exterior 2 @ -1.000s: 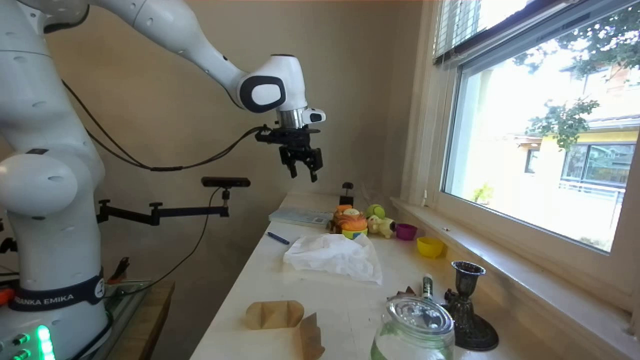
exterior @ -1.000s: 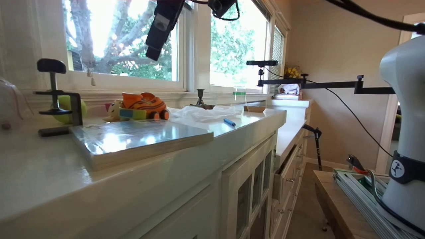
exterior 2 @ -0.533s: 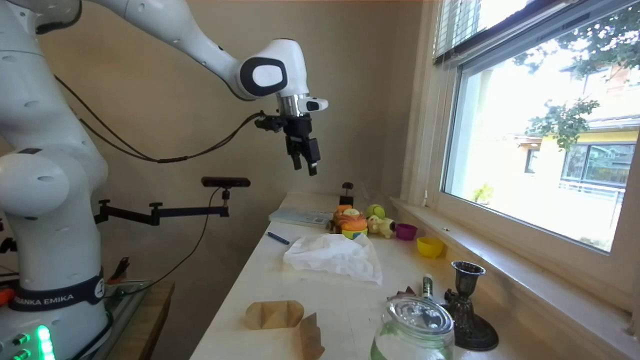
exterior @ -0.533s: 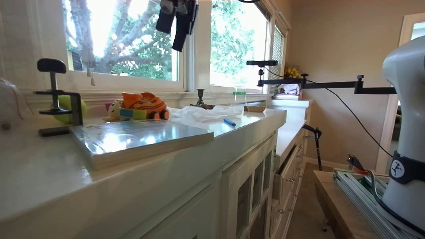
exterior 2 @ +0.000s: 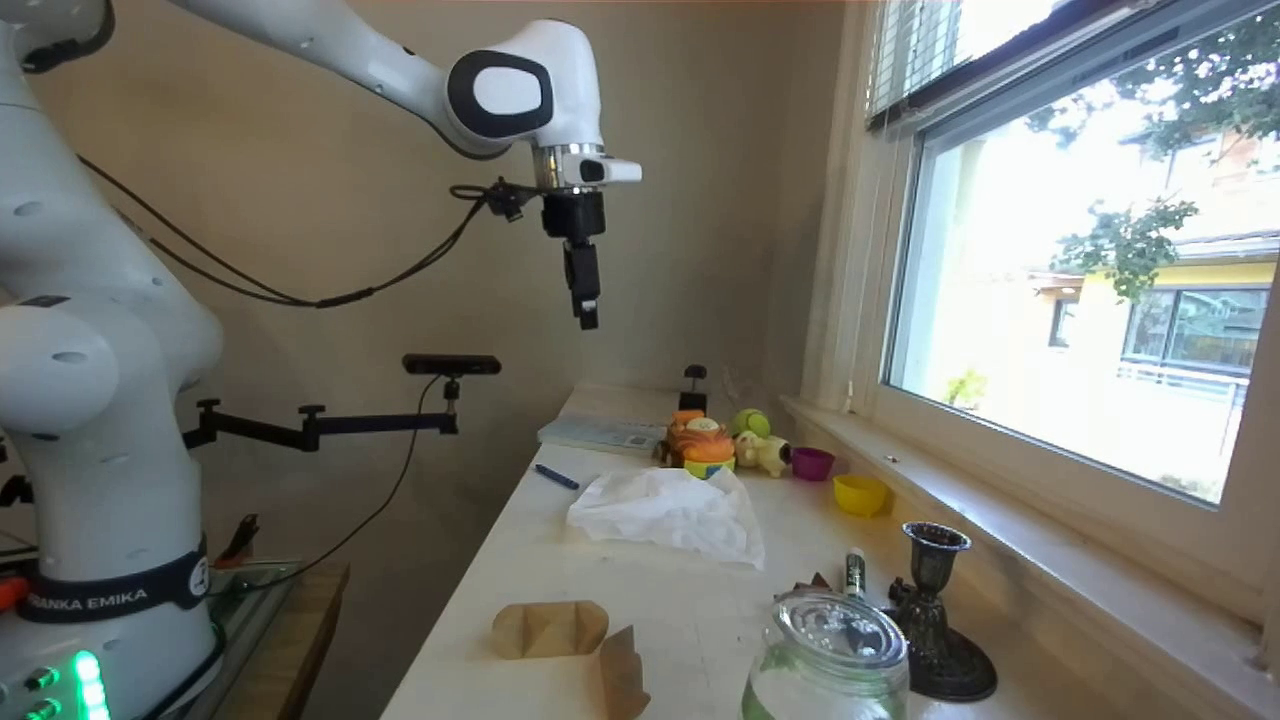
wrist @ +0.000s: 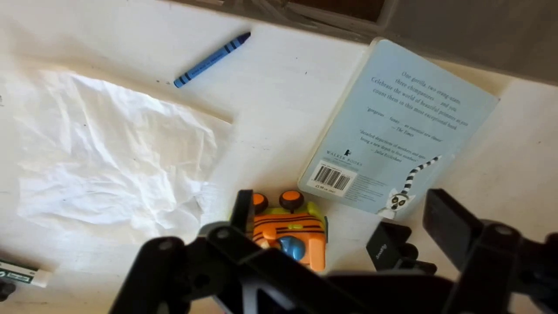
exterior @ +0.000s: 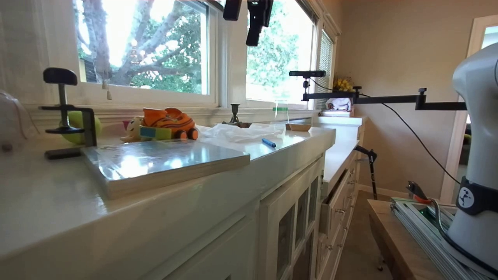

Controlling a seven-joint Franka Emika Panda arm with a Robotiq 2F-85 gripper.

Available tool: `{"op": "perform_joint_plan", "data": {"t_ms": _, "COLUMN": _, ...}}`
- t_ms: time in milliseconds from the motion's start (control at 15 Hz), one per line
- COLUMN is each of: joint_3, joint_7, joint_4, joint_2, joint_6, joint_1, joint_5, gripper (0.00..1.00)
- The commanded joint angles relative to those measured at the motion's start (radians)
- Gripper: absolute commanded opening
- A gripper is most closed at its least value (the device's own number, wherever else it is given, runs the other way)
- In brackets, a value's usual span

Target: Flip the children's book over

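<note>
jar and candle holder stand nearest in an exterior view; beyond them, brown card, crumpled white paper, a blue crayon, then an orange toy and black clamp crowding just beside the children's book. pale blue face up, the book lies flat on the counter, long axis crosswise and slightly skewed, its barcode toward the window. since a second ago the gripper, jaws wide apart and holding nothing, has risen and turned; the book is unmoved.
</note>
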Motion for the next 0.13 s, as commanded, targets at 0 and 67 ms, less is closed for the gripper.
{"op": "perform_joint_plan", "data": {"t_ms": 0, "joint_3": 0.002, "joint_7": -0.001, "joint_4": 0.002, "joint_2": 0.003, "joint_6": -0.002, "joint_1": 0.000, "joint_5": 0.001, "gripper": 1.00}}
{"op": "perform_joint_plan", "data": {"t_ms": 67, "joint_3": 0.004, "joint_7": -0.001, "joint_4": 0.002, "joint_2": 0.008, "joint_6": -0.002, "joint_1": 0.000, "joint_5": 0.000, "gripper": 1.00}}
